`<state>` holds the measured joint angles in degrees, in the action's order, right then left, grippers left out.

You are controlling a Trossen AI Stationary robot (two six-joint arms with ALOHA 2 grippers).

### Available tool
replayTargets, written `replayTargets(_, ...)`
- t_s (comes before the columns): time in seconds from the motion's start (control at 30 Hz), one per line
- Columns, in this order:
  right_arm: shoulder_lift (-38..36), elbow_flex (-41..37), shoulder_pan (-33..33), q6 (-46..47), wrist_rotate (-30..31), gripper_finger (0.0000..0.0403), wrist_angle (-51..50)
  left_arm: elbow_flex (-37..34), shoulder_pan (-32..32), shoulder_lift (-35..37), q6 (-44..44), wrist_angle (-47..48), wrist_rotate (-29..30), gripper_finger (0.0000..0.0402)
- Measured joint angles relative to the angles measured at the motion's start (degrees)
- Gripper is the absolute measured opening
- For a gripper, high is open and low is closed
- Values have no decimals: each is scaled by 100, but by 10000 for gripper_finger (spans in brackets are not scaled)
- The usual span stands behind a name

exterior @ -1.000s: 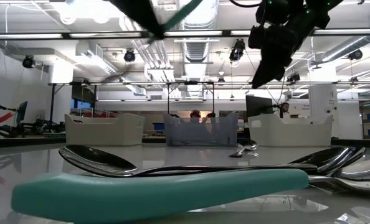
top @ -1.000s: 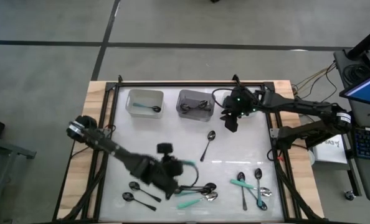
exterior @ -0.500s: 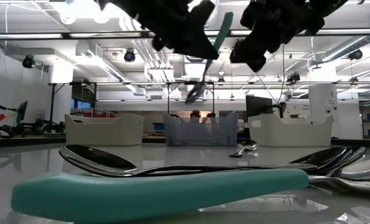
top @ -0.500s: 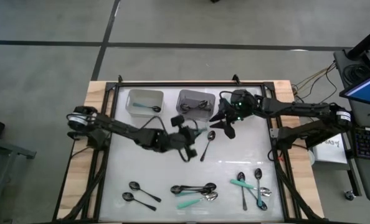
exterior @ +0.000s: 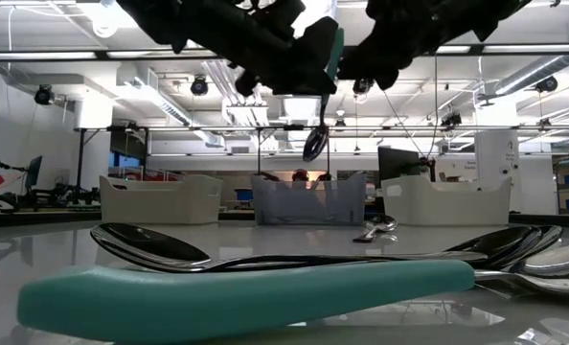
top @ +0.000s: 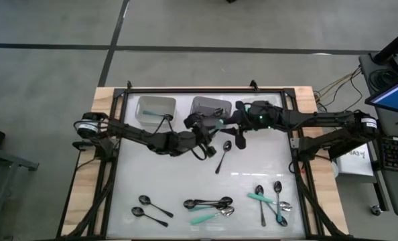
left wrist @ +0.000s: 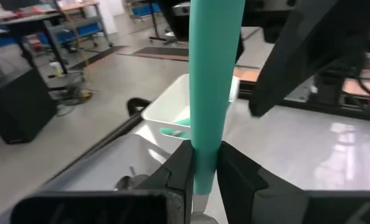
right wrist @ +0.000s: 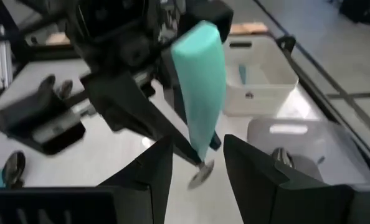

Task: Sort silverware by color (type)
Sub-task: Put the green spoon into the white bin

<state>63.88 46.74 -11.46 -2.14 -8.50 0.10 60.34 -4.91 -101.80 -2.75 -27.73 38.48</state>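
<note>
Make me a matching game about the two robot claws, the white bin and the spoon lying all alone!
1 left gripper
2 right gripper
3 white bin
4 lone spoon

A lies flat on the table
B open
C shut on the teal-handled spoon
D has a small spoon inside

Pairs: 1-C, 2-B, 3-D, 4-A

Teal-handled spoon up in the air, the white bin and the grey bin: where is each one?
Teal-handled spoon point(left wrist: 210, 93): left wrist view, middle of its handle.
White bin point(top: 145, 105): high view, left inner wall.
Grey bin point(top: 203, 104): high view, bare floor near its back wall.
</note>
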Motion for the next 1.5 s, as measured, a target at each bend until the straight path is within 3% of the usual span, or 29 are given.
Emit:
replayTargets(0.2, 0, -7, -4, 217, 22, 134, 479, 23, 33, 0, 21, -37, 229, 40)
replayTargets(1.23, 3, -7, -2, 258, 556, 130, 1555, 188, 82, -39, 230, -815, 297, 40)
replayTargets(1.5, 332, 9, -2, 302, 558, 127, 1913, 188, 142, -39, 226, -934, 301, 40)
